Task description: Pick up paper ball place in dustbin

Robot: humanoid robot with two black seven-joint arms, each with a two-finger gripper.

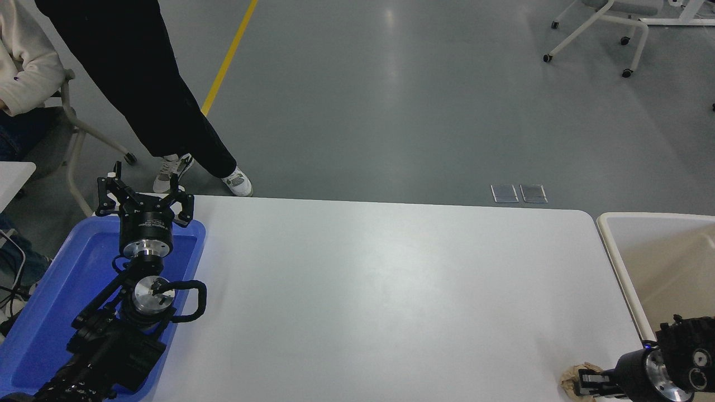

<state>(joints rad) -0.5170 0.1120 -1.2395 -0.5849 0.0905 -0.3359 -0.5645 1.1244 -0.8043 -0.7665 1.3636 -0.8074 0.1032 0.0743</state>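
Nearest the camera, at the table's front right corner, the right gripper lies low and pointing almost straight down at the tabletop, its fingers around the paper ball; whether they are pinching it I cannot tell. The low reach suits grabbing a soft wad sitting on the surface. Just right of the table, the dustbin waits mouth-up for the drop. Farther left, the left gripper is parked with fingers spread over the blue tray.

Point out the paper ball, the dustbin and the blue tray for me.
paper ball (572, 376): head view, on its exposed left lobe beside the right gripper.
dustbin (610, 245): head view, on its rounded left rim.
blue tray (56, 290): head view, on its bare floor.
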